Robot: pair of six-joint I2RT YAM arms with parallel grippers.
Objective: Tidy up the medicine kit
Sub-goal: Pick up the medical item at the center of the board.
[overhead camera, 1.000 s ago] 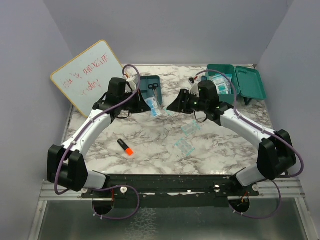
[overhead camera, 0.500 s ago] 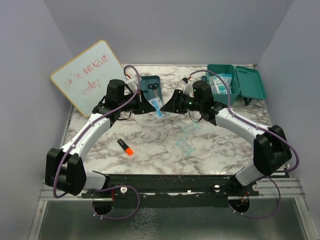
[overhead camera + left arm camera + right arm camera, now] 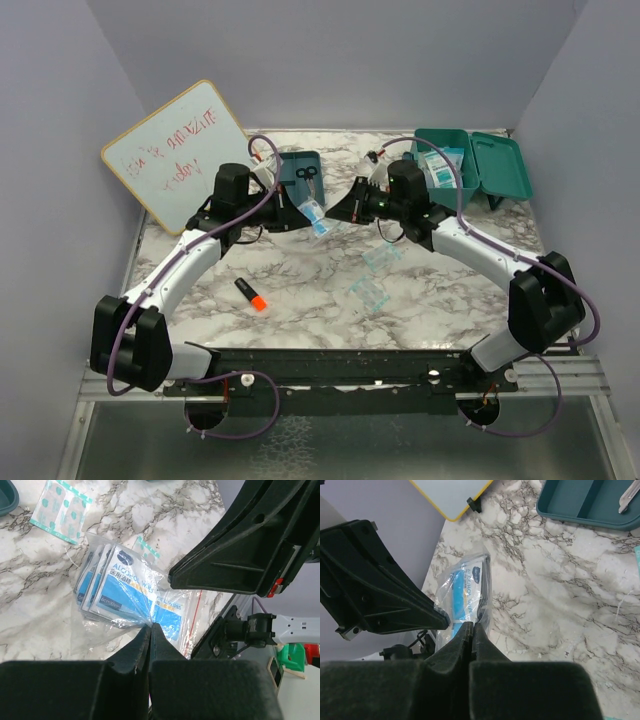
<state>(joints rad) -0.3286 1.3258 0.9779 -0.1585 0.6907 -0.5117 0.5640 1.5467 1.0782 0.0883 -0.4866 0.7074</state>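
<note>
Both end effectors meet over the middle of the worktop [image 3: 300,262], a little toward the back. The left end effector [image 3: 150,628] is fully closed, its 2 fingers pinching the clear plastic of a bag of alcohol wipes [image 3: 317,215]. The right end effector [image 3: 471,626] is closed as well, nipping the opposite edge of the same bag, so the bag is stretched between the 2 tips. Whether its lower edge touches the marble cannot be told.

The medicine kit [image 3: 497,165] sits at the back right corner with its lid swung open to the right, close to the right wall and well apart from the bag. Packets lie inside the box.

Just behind the bag is a shallow teal tray [image 3: 290,180] holding scissors [image 3: 308,172]. A whiteboard [image 3: 180,150] leans at the back left, its lower edge on the worktop beside the left arm.

Nearer the front, an orange-tipped pen [image 3: 251,293] lies left of centre and 2 clear packets [image 3: 367,295] lie right of centre. A strip of bare marble runs between them. A sheet of plasters [image 3: 60,510] lies flat near the bag. Walls close the left, right and back edges; the front edge carries the arm bases.
</note>
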